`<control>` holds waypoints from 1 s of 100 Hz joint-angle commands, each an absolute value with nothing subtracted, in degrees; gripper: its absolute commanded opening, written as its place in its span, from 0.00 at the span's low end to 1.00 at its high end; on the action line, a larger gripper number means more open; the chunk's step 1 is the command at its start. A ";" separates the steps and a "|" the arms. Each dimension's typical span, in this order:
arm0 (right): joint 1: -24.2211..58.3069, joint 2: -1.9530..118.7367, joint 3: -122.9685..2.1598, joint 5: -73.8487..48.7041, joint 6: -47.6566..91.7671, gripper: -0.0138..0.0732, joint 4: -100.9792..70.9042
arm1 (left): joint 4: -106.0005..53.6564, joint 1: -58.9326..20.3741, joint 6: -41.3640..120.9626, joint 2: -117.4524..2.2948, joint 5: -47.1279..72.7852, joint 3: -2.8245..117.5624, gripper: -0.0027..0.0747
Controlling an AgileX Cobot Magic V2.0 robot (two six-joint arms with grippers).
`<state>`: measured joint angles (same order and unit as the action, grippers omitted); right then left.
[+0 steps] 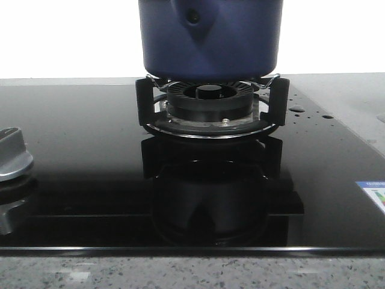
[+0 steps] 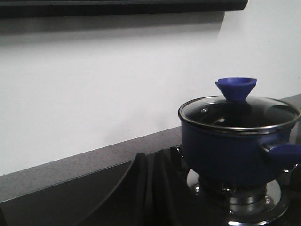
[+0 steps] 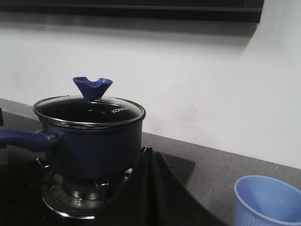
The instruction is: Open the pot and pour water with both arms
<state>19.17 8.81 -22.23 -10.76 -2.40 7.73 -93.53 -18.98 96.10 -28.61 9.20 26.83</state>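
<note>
The dark navy-blue pot (image 1: 210, 36) stands on the gas burner at the back middle; only its lower wall shows in the front view. In the left wrist view the pot (image 2: 225, 146) wears a glass lid (image 2: 240, 110) with a blue cone knob (image 2: 236, 88), and its blue handle (image 2: 283, 153) sticks out sideways. The right wrist view shows the pot (image 3: 94, 146), lid knob (image 3: 92, 87) and handle (image 3: 23, 139). My left gripper (image 2: 149, 157) is shut and empty beside the pot. My right gripper (image 3: 149, 155) is shut and empty on the other side. Neither touches the pot.
The black ribbed burner ring (image 1: 210, 105) and pot supports (image 1: 143, 102) sit on a glossy black cooktop (image 1: 90, 180). A silver stove knob (image 1: 12, 153) is at the left. Water drops (image 1: 298, 109) lie to the right. A light blue ribbed cup (image 3: 268, 200) stands on the grey counter.
</note>
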 commanded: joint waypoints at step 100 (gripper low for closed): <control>19.12 9.17 -23.70 -6.84 -1.88 0.08 8.57 | -6.45 -14.14 3.33 1.90 12.55 -2.73 0.01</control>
